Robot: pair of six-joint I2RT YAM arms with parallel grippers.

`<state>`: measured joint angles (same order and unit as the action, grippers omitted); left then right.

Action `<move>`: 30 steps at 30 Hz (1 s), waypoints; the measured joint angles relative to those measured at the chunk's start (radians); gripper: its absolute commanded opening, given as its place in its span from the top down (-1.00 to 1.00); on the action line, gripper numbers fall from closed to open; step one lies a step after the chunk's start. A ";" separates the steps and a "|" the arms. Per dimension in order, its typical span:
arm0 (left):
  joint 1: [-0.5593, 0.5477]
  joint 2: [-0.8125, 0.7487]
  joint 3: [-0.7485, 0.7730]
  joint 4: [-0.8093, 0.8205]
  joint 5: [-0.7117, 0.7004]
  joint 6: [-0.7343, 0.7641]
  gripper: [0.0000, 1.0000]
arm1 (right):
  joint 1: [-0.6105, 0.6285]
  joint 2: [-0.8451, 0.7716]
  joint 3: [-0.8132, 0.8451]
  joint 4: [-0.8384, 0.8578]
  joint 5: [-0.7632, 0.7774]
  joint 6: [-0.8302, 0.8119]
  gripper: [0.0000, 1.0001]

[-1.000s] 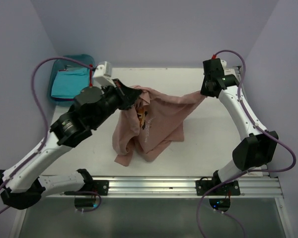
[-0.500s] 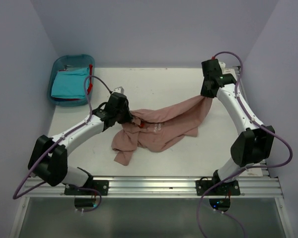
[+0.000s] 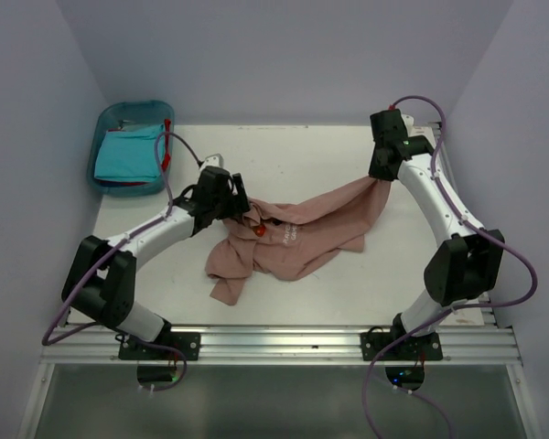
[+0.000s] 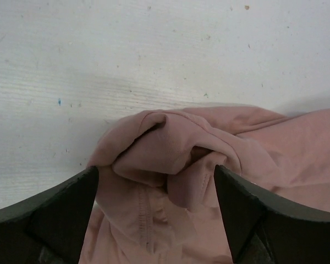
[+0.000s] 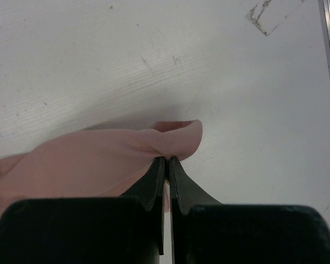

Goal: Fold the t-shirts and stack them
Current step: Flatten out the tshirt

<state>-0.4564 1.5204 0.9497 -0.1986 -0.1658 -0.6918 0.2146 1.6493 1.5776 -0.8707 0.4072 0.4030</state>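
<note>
Your white table [image 3: 293, 151] sits between lavender walls. A blue bin [image 3: 133, 105] off its ten o'clock corner holds the folded turquoise t-shirt [image 3: 128, 155]. The pink t-shirt [image 3: 297, 233] lies rumpled across the middle of the table, drawn out from about nine o'clock toward two o'clock. A loose tail of it trails toward seven o'clock. Your left gripper [image 3: 241, 203] stands at the shirt's nine o'clock end with its jaws spread wide. In the wrist view a bunched fold of pink cloth sits on the table between the two fingers [image 4: 66, 212], unclamped. Your right gripper [image 3: 382, 176] is at the two o'clock end, jaws pinched tight on a corner of the pink t-shirt, held well above the tabletop.
</note>
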 measured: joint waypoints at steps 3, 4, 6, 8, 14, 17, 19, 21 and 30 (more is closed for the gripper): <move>0.000 -0.033 0.002 0.003 0.016 0.037 -0.75 | 0.000 0.002 0.000 0.001 -0.002 0.000 1.00; 0.000 -0.048 0.005 0.002 0.033 0.050 -0.72 | 0.000 0.003 0.000 0.002 -0.002 0.000 1.00; -0.004 -0.071 0.017 -0.003 0.058 0.069 -0.62 | 0.000 0.008 0.000 0.003 -0.005 0.000 1.00; -0.013 -0.089 0.041 -0.009 0.083 0.088 -0.55 | 0.000 0.014 -0.003 0.004 -0.006 0.000 1.00; -0.111 -0.091 0.122 -0.068 0.135 0.160 -0.26 | 0.000 0.022 -0.013 0.004 -0.008 0.000 1.00; -0.164 -0.039 0.169 -0.106 0.131 0.191 -0.08 | 0.000 0.024 -0.013 0.005 -0.010 0.000 1.00; -0.193 0.010 0.190 -0.131 0.117 0.211 -0.04 | 0.000 0.026 -0.013 0.007 -0.011 0.000 1.00; -0.214 0.055 0.192 -0.157 0.088 0.227 0.00 | 0.000 0.029 -0.013 0.009 -0.012 0.000 1.00; -0.287 0.124 0.240 -0.290 -0.124 0.263 0.00 | 0.000 0.033 -0.014 0.011 -0.021 0.000 1.00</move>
<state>-0.7433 1.6440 1.1900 -0.4881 -0.2901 -0.4290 0.2146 1.6821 1.5635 -0.8600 0.3859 0.4030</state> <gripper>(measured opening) 0.498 0.025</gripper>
